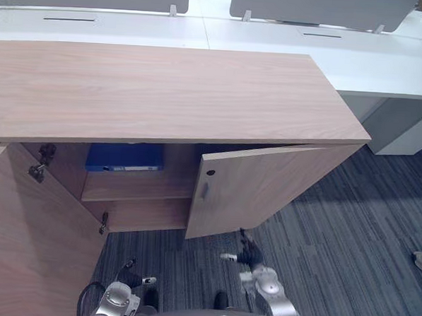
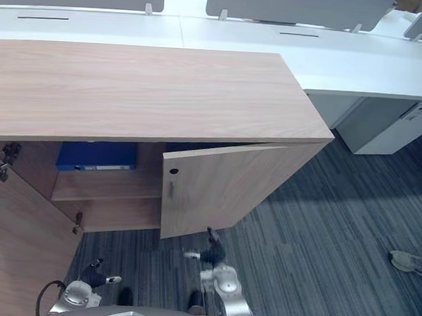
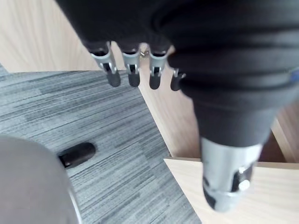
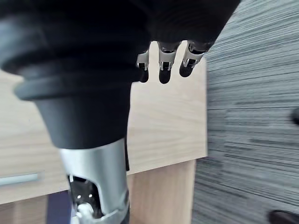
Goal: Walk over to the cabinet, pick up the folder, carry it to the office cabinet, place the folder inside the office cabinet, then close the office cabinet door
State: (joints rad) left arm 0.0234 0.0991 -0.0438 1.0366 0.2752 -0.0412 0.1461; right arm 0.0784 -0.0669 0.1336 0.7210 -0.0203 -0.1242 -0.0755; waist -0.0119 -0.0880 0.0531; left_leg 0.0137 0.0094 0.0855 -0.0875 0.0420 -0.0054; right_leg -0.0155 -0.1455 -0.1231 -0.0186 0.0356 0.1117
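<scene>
The flat blue folder (image 1: 124,157) lies on the upper wooden shelf (image 1: 135,186) inside the low light-wood office cabinet (image 1: 165,92), in its left half. The cabinet's left door (image 1: 30,240) stands wide open and its right door (image 1: 259,189) is slightly open. The right hand (image 1: 247,255) hangs just below that door's lower edge, its fingers relaxed and holding nothing. The left hand (image 1: 135,278) hangs low over the grey striped carpet (image 1: 334,242) beside the left door, likewise loose and empty.

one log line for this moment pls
blue folder: on cabinet shelf | left door: wide open | right door: slightly open | left hand: open, empty | right hand: open, empty
</scene>
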